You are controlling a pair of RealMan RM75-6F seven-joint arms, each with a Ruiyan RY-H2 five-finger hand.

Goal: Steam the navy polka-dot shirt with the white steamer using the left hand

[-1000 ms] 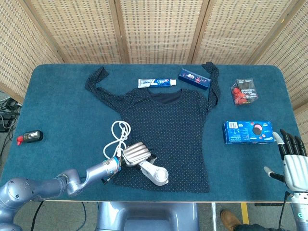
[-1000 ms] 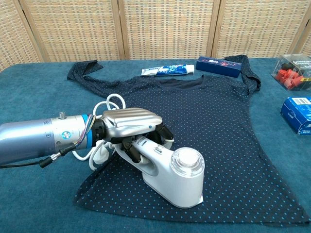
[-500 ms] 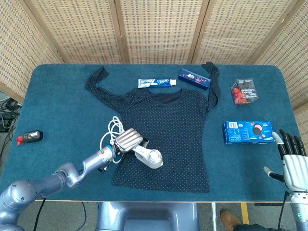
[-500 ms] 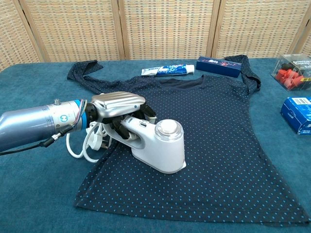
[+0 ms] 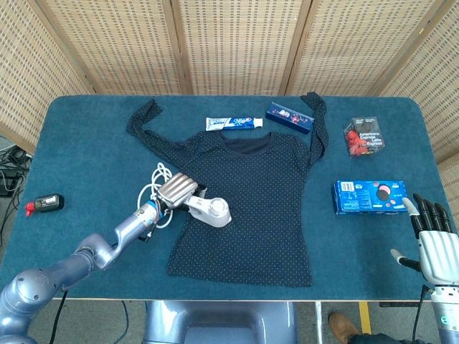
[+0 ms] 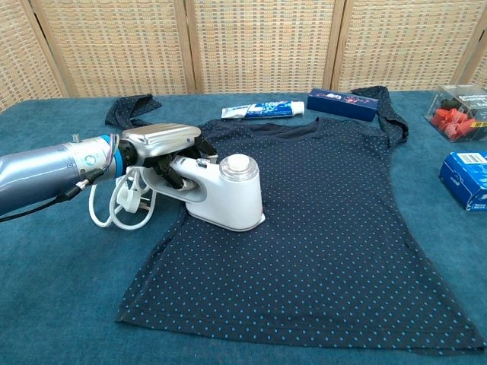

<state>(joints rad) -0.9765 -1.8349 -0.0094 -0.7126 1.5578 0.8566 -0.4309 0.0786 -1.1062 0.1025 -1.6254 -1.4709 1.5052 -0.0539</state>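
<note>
Steaming in progress. The left hand (image 6: 160, 144) grips the white steamer (image 6: 224, 194) by its handle, soleplate flat on the navy polka-dot shirt (image 6: 327, 228) at the garment's 9 o'clock edge. Most fabric toward 3 o'clock likely remains unsteamed. The right hand (image 5: 432, 240) hangs open-fingered, holding nothing.

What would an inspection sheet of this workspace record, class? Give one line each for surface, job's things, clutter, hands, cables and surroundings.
Surface: blue-covered table.
Job's things: navy polka-dot shirt lies flat; white steamer rests on its left part.
Clutter: toothpaste tube, dark blue box, clear box of red pieces, blue cookie box, small black device.
Hands: left hand grips the steamer's handle; right hand holds nothing, fingers apart.
Cables: white cord coiled beside the shirt.
Surroundings: wicker screens behind.
</note>
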